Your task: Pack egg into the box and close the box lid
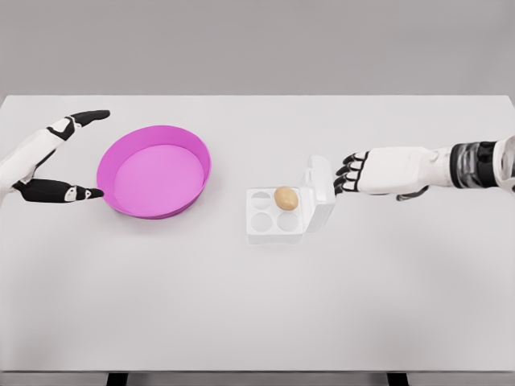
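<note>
1. nearest us, the front of the white bench (257, 322) lies bare.
2. the egg (286, 198) already sits in the back right cup of the white box (273, 215), whose lid (320, 193) stands raised on the right side.
3. our right hand (348, 172) has its fingers curled, holding nothing, just beside the lid's outer face.
4. we judge the risk here: a push set too low could slide the light box leftward instead of folding the lid, or jolt the egg out.
5. our left hand (60, 157) is spread wide beside the pink bowl (154, 170), gripping nothing.
</note>
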Motion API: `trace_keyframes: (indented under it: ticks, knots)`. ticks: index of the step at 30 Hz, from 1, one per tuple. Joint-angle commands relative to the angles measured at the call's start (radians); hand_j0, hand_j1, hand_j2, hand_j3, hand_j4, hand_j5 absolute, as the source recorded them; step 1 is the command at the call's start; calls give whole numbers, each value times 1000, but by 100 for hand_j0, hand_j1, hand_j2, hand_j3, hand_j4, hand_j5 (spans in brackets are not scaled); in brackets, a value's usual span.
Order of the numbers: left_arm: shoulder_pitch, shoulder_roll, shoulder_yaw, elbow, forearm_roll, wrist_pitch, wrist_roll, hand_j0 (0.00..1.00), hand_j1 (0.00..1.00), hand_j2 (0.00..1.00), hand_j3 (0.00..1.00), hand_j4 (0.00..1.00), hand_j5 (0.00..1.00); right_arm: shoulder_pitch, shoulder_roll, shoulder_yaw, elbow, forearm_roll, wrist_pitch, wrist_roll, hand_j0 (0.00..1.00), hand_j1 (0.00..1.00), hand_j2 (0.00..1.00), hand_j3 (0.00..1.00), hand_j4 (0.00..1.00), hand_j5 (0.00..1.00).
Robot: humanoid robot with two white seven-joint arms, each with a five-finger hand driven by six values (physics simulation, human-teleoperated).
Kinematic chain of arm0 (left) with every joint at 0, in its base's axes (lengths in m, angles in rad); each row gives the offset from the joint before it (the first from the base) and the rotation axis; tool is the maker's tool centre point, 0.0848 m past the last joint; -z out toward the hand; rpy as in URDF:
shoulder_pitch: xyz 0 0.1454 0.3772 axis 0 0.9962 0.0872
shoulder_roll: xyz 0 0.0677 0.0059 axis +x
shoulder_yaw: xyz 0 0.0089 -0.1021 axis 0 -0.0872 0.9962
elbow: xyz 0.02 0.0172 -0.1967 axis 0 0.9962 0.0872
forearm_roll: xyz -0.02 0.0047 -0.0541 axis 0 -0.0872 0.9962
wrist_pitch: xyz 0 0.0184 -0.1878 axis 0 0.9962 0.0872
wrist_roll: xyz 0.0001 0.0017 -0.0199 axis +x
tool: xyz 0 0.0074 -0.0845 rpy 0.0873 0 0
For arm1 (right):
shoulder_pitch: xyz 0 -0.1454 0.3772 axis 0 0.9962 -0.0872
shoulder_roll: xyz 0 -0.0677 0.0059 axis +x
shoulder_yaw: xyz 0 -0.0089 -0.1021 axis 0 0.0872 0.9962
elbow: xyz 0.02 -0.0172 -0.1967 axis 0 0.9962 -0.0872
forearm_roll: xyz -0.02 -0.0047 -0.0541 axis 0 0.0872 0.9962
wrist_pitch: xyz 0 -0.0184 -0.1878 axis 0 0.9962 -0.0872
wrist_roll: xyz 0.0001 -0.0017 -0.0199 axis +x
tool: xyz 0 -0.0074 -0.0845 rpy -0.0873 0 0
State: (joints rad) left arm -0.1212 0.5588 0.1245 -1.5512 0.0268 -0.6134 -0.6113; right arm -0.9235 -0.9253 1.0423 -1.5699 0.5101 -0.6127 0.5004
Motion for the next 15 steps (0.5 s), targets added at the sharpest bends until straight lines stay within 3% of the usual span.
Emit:
trace_keyframes:
  ticks: [1,15]
  knots:
    - [0,4,0,5,9,3,0,100,100,100,100,100,100,0,5,-1,-7,-4,2,1,98,98,98,98,98,98]
    - [-3,4,0,6,9,3,0,100,100,100,100,100,100,-26,5,-2,-58,-4,2,3,95,95,95,95,95,95]
